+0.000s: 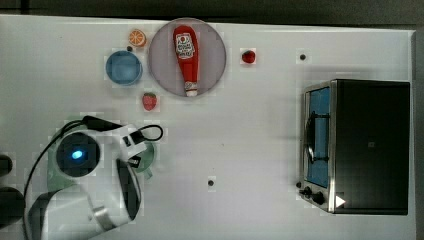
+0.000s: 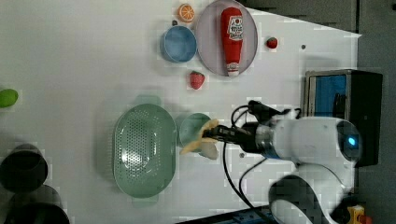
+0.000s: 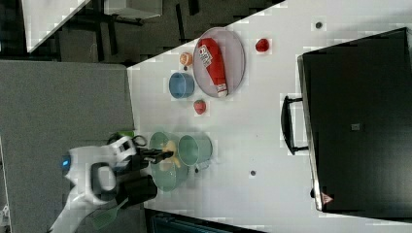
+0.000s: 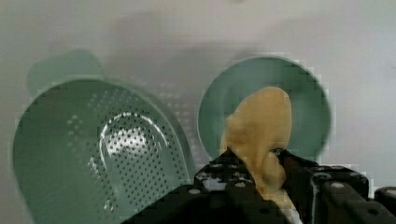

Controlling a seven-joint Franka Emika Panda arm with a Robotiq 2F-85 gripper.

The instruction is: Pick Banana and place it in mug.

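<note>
A: What could go wrong here?

B: The gripper point(image 4: 268, 175) is clamped on the Banana point(image 4: 261, 128), holding it above the mug point(image 4: 308, 93), but in the left view the fruit hangs over the rim nearest the colander point(image 2: 144, 154). Let go now and I'd guess it still drops into the mug.

A: And the containers?

B: Mug and colander both look empty. The blue bowl point(image 1: 123, 67) too. The ketchup bottle point(image 1: 186, 57) lies on the plate point(image 1: 162, 60) near the desk's far edge.
</note>
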